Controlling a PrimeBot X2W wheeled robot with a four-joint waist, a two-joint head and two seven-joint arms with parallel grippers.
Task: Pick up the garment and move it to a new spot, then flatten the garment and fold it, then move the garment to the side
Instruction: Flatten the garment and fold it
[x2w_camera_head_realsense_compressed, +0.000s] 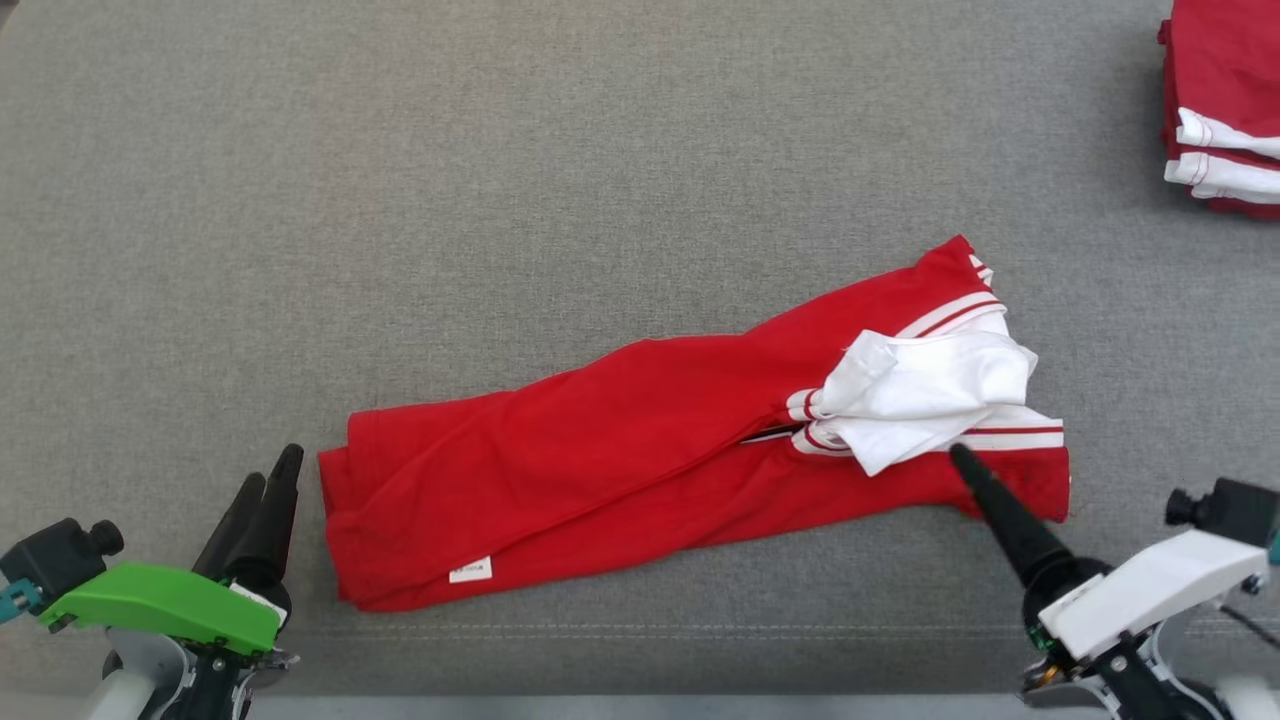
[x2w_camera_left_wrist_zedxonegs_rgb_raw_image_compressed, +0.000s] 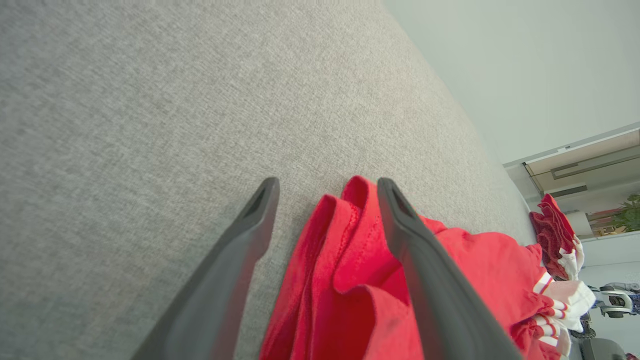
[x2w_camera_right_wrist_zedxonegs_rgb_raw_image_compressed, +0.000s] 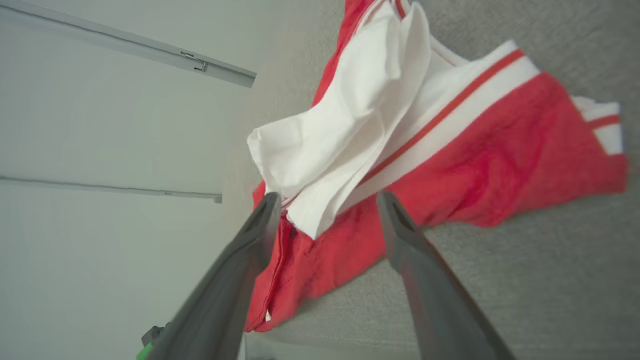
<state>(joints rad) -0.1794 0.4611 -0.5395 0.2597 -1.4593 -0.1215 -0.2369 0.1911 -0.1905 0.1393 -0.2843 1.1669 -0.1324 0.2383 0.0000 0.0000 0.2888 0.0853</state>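
Nearest, the left claw (x2w_camera_head_realsense_compressed: 274, 466) is held spread and empty just beside the hem end of the garment (x2w_camera_head_realsense_compressed: 620, 440). The right claw (x2w_camera_right_wrist_zedxonegs_rgb_raw_image_compressed: 328, 197), likewise spread and empty, is poised over the collar end. The garment is laid on the worktop (x2w_camera_head_realsense_compressed: 600, 150), its long axis slanting from the left claw away rightward. Farther off, a folded stack (x2w_camera_head_realsense_compressed: 1225, 100) is seen.
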